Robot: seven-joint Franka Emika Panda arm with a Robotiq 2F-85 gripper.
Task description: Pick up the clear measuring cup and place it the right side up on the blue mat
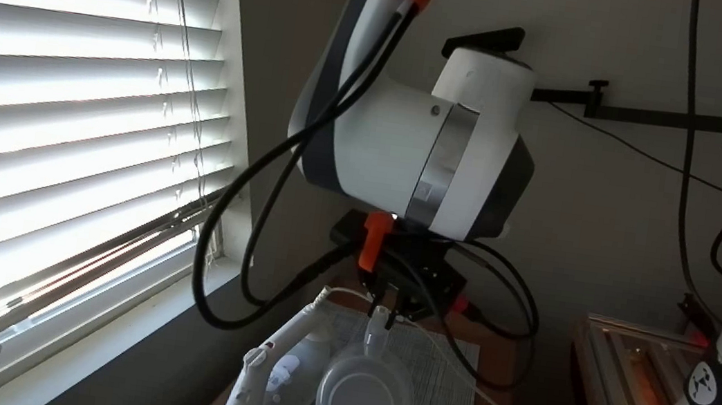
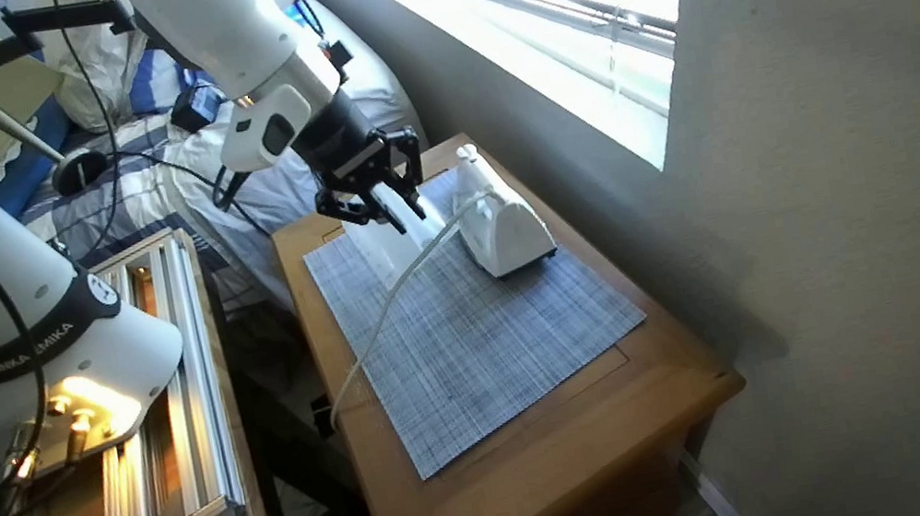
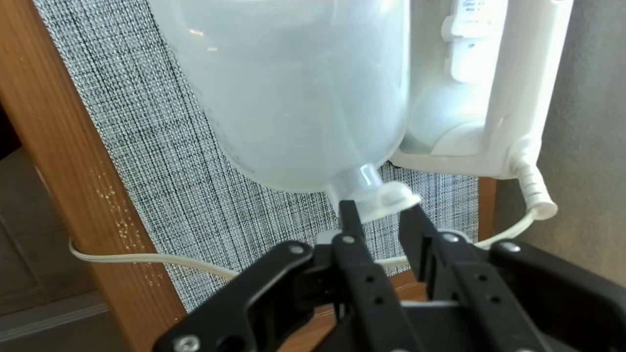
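Because the wrist view cuts off the clear measuring cup (image 3: 288, 98) at its top edge, the far end of the body is out of sight there; in an exterior view the cup's round end (image 1: 365, 398) runs down to the lower edge, and whether that is mouth or base I cannot tell; in an exterior view the jaws cover part of its pale wall (image 2: 379, 248), which blends into the blue mat (image 2: 484, 347) and is hard to trace. The jaws stand only a narrow gap apart, about the width of the handle (image 3: 376, 198), with the end of it between their tips; they appear to have hold of it, though how firmly I cannot tell; from that handle the cup's body extends below and beyond the jaws, over the mat, and whether it touches the mat is unclear; to one side of the jaws, just beside the cup, a white iron (image 2: 506, 227) stands along the mat's edge; its cord (image 3: 181, 261) passes behind the jaws in the wrist view and over the side of the worktop (image 2: 540, 455).
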